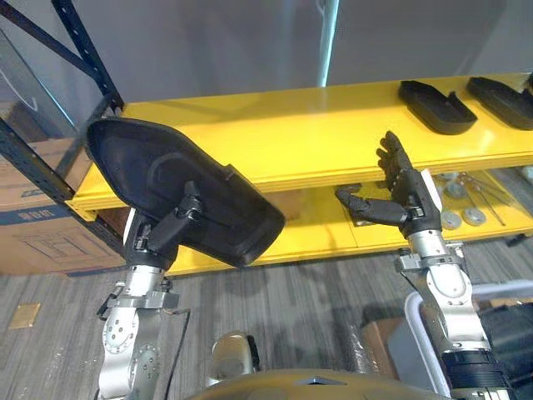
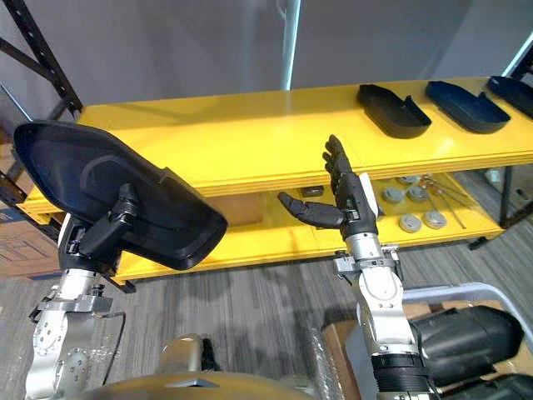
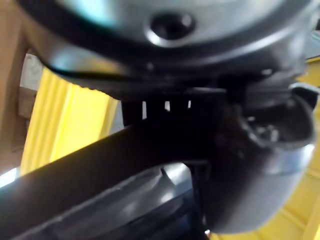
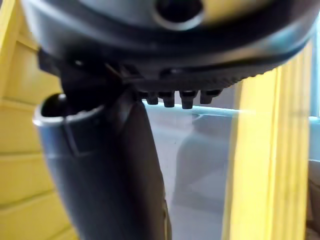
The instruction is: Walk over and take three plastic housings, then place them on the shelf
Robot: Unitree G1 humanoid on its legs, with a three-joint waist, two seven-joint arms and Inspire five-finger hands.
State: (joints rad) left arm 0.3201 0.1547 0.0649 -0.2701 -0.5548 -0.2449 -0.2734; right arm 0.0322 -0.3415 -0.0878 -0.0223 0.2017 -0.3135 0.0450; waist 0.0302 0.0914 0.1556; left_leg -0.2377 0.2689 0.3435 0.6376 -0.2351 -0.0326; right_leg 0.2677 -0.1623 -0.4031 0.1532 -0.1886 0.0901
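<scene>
**Placing step: housing in left hand, shelf ahead**

My left hand (image 1: 162,236) is clamped on a black plastic housing (image 1: 141,162), thumb across its face. The housing is held tilted in the air in front of the yellow shelf (image 1: 275,133), not resting on it. My right hand (image 1: 406,193) is empty, fingers straight and spread. Other housings (image 1: 437,107) lie at the shelf's right end. Next, I judge: lift over the front lip, lay flat on bare board, release. The housing is a big, dark, shallow shell with rounded edges.

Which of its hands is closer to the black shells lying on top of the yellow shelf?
Right. The open right hand is raised below the nearest shelved housing; the left hand is at the other end of the shelf, gripping another housing.
</scene>
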